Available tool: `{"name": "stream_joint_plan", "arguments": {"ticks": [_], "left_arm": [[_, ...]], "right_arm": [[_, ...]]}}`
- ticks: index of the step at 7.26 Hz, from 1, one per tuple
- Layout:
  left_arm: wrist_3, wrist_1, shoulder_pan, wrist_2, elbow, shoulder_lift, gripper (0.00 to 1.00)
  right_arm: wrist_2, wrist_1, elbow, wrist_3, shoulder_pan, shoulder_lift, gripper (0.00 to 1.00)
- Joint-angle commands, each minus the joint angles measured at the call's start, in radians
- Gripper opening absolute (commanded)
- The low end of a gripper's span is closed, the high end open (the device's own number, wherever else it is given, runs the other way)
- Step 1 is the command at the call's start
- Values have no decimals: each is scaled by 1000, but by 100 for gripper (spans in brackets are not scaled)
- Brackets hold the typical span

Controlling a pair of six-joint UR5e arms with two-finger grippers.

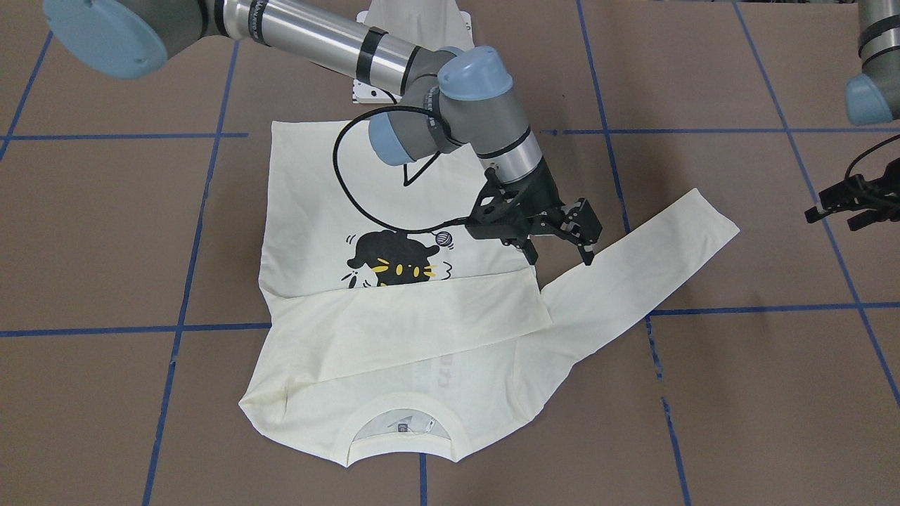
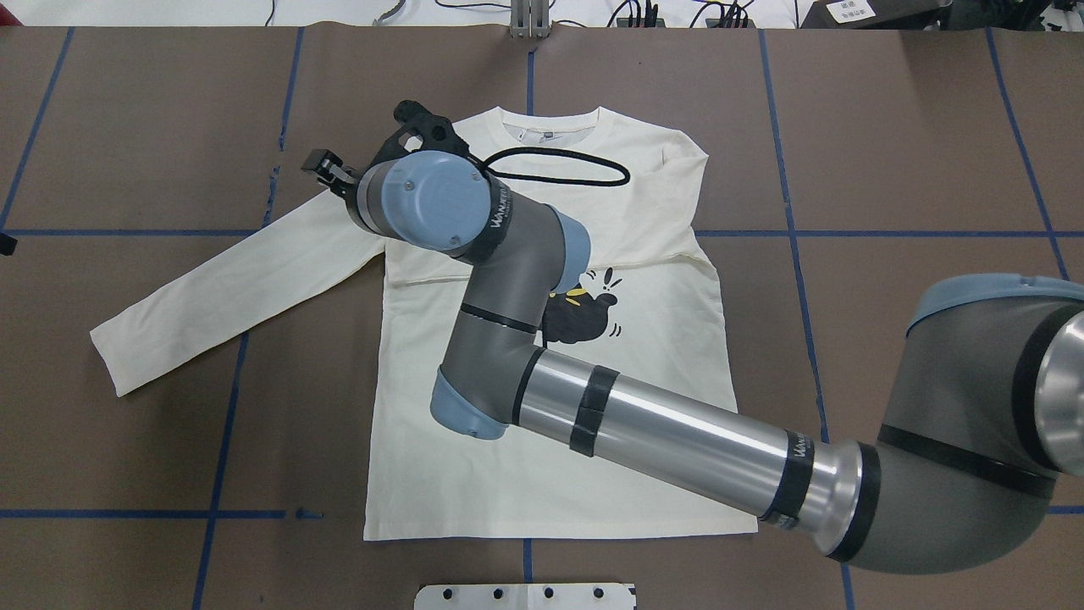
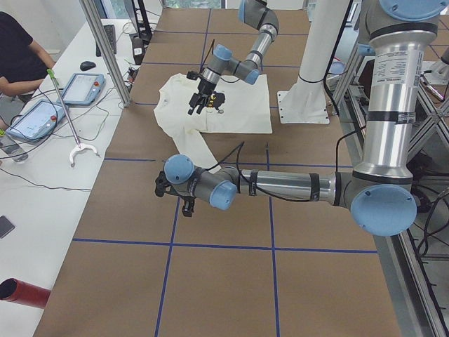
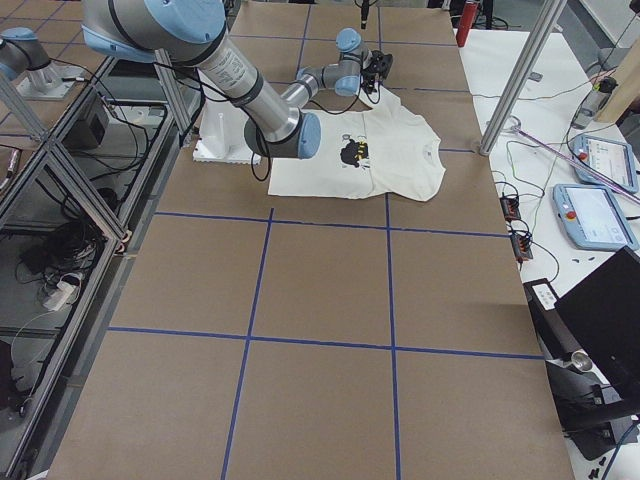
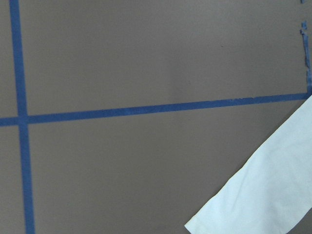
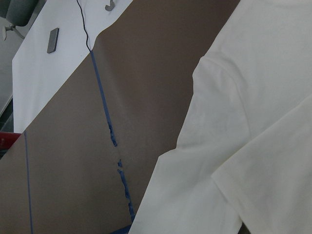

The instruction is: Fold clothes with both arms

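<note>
The cream long-sleeved T-shirt [image 1: 422, 330] lies flat with the black cat print [image 1: 394, 267] facing up; it also shows in the overhead view [image 2: 644, 407]. One sleeve is folded across the chest [image 1: 436, 309]. The other sleeve [image 1: 647, 260] stretches out sideways on the table. My right gripper [image 1: 559, 251] reaches across the shirt and hovers open and empty over the armpit of the outstretched sleeve. My left gripper [image 1: 837, 218] hovers over bare table beyond that sleeve's cuff, and looks open and empty. The left wrist view shows the cuff [image 5: 258, 195].
The brown table top [image 1: 738, 393] carries a grid of blue tape lines [image 1: 759, 308]. The white pedestal base [image 2: 525, 596] stands at the robot's edge. In the exterior left view a side table with tablets [image 3: 42, 119] and a seated person [image 3: 21, 56] lie past the left edge.
</note>
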Motion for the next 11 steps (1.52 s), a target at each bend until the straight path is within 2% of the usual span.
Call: {"name": "stream_joint_plan", "arguments": {"ticks": [1, 2, 3, 5, 6, 10, 11], "left_arm": [[-238, -104, 198, 81, -6, 14, 97], [-258, -129, 246, 108, 15, 15, 92], [-258, -130, 250, 134, 29, 15, 84], [-258, -129, 250, 149, 32, 14, 67], [-258, -129, 250, 149, 34, 12, 62], [-258, -130, 253, 149, 66, 5, 59], [-259, -129, 254, 149, 66, 3, 42]], "right_arm": [[240, 4, 198, 10, 120, -220, 99], [305, 11, 325, 5, 180, -361, 100], [356, 10, 405, -8, 224, -457, 100], [352, 11, 435, -13, 225, -485, 100], [353, 11, 439, -15, 228, -490, 100], [358, 11, 481, -15, 228, -533, 100], [367, 11, 514, -15, 228, -571, 100]]}}
